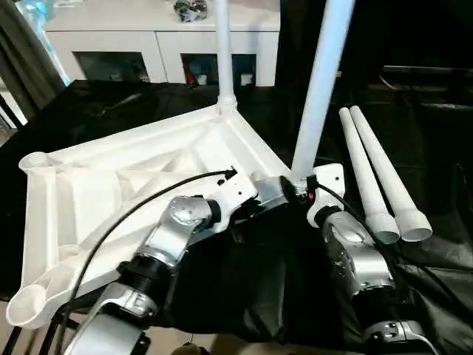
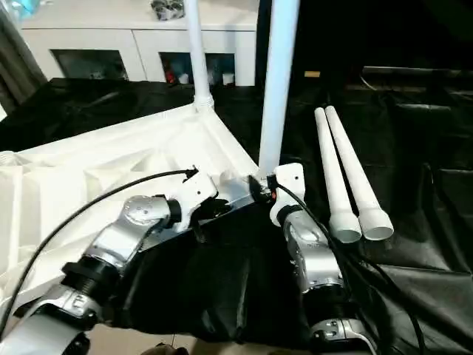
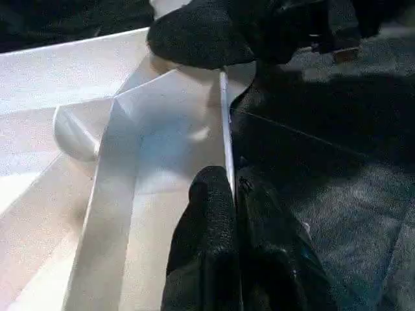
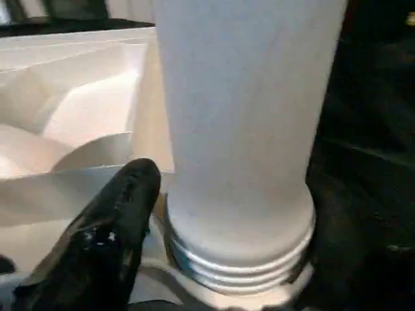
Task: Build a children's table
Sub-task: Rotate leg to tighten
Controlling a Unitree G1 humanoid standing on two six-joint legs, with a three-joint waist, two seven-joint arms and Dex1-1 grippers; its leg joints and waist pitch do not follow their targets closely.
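Observation:
The white tabletop [image 1: 126, 185] lies upside down on the black cloth, its ribbed underside facing up. One white leg [image 1: 222, 52] stands upright in the far corner socket. A second leg [image 1: 319, 89] stands upright at the near right corner, its threaded end [image 4: 240, 259] showing just above the socket. My right gripper [image 1: 301, 185] is opening at this leg near its base, with one black finger [image 4: 117, 220] beside it. My left gripper [image 3: 232, 184] is shut on the tabletop's thin rim [image 3: 225, 116], right next to that corner. Two loose legs [image 1: 373, 174] lie side by side to the right.
A white cabinet with glass doors [image 1: 162, 41] stands behind the work surface. The black cloth [image 1: 259, 281] hangs in folds over the near edge. Empty round sockets [image 1: 33, 159] sit at the tabletop's left corners. A black cable [image 1: 118, 222] runs along my left forearm.

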